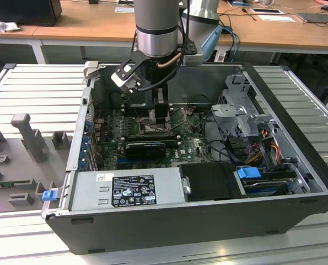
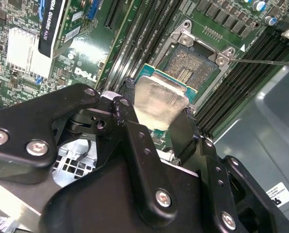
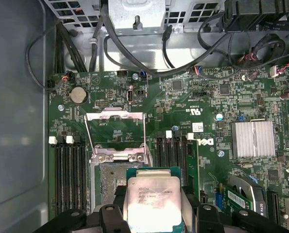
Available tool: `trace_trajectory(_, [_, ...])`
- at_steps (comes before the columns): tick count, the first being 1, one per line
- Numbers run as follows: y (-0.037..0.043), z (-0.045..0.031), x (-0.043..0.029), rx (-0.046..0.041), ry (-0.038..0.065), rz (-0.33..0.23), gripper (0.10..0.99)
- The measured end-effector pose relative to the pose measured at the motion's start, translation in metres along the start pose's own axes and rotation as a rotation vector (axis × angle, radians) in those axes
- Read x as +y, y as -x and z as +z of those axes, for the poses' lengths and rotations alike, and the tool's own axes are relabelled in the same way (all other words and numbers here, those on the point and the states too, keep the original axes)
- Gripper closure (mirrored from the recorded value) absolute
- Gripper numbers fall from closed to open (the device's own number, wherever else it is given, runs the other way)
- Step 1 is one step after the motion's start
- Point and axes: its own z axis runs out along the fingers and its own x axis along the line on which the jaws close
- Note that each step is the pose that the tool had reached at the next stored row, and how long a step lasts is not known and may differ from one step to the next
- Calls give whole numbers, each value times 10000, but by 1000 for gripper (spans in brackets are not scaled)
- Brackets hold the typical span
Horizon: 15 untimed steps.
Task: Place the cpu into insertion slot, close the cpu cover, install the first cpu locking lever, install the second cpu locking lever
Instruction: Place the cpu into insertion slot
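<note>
My gripper (image 1: 161,117) reaches down inside the open computer case, over the motherboard. It is shut on the cpu (image 2: 160,101), a silvery square chip with a green edge, held by two opposite sides between black fingers (image 2: 127,104). The cpu (image 3: 151,199) hangs level just above the board, overlapping one edge of the insertion slot (image 2: 195,68) and offset from its centre. The insertion slot (image 3: 109,174) lies bare, its contact field showing. The cpu cover (image 3: 115,115) stands swung open beyond the slot, with thin wire levers (image 3: 144,136) raised along its sides.
Black memory slots (image 3: 69,167) flank the socket on both sides. A black graphics card (image 1: 144,148) lies nearby on the board. A power supply (image 1: 125,190) sits at the near wall and a drive cage (image 1: 243,113) with cables on the exterior view's right.
</note>
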Motion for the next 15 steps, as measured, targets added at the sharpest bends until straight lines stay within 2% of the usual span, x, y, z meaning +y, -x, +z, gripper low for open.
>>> trace_trajectory(15, [4, 89, -33, 35, -2, 5, 557])
